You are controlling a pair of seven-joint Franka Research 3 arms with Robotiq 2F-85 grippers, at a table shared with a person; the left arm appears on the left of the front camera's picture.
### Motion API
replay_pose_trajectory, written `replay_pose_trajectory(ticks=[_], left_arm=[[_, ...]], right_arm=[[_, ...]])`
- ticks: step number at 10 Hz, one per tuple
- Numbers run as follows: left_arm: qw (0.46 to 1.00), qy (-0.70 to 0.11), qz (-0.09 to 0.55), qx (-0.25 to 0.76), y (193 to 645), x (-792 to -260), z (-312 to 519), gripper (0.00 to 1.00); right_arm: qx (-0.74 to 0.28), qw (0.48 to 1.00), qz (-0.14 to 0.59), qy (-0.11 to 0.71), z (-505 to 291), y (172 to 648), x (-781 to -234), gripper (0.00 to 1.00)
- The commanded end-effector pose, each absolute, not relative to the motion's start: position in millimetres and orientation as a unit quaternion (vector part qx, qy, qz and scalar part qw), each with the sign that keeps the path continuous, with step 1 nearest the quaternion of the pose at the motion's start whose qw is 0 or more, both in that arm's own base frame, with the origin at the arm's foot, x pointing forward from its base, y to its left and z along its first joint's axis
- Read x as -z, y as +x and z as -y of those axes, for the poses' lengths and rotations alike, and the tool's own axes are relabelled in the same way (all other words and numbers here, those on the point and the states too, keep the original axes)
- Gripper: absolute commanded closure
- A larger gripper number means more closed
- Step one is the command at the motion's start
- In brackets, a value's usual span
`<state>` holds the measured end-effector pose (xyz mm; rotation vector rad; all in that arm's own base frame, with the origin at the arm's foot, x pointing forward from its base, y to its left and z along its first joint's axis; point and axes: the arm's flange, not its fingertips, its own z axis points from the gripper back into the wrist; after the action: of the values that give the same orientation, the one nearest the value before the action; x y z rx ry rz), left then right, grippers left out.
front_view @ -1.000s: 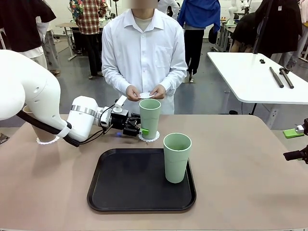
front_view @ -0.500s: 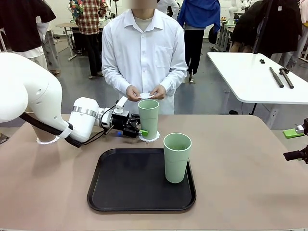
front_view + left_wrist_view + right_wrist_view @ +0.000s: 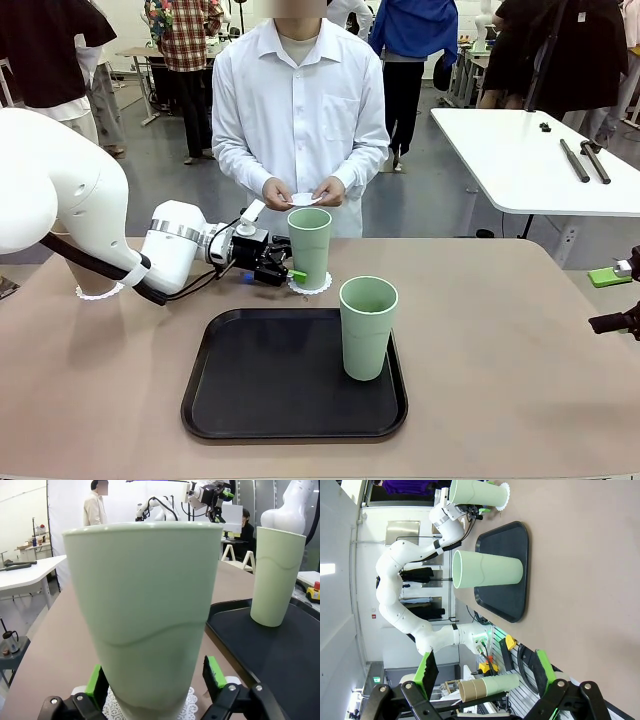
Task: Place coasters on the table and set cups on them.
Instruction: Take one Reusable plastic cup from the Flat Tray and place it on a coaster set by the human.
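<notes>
Grey floor [image 3: 430, 200]; white side table [image 3: 520, 160]

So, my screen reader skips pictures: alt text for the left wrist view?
A mint green cup stands on a lacy white coaster between the left gripper's open pads; a second mint cup stands on the black tray.

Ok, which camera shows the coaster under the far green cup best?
The front view: the coaster shows its scalloped rim curving round the base of the green cup. The left wrist view catches slivers of coaster beneath the cup; the right wrist view shows the coaster small, edge-on.
</notes>
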<state>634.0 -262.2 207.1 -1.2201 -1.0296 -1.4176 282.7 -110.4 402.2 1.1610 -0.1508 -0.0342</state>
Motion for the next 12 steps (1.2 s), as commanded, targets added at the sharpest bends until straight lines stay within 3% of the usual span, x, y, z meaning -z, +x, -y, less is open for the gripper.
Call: replay_pose_trajectory(ticks=[1,7,10,12], left_arm=[[0.490,-0.493,0.405,0.594,636.8,-216.4,258.5,0.00],[0.541,-0.443,0.370,0.612,639.5,-229.1,239.2,0.00],[0.622,-0.380,0.286,0.622,610.9,-273.2,215.3,0.00],[0.691,-0.313,0.260,0.598,572.4,-330.8,206.2,0.00]], right_arm=[[0.014,0.829,0.074,0.555,110.3,284.2,-402.3,0.00],[0.014,0.829,0.074,0.555,110.3,284.2,-402.3,0.00],[0.014,0.829,0.074,0.555,110.3,284.2,-402.3,0.00],[0.014,0.829,0.074,0.555,110.3,284.2,-402.3,0.00]])
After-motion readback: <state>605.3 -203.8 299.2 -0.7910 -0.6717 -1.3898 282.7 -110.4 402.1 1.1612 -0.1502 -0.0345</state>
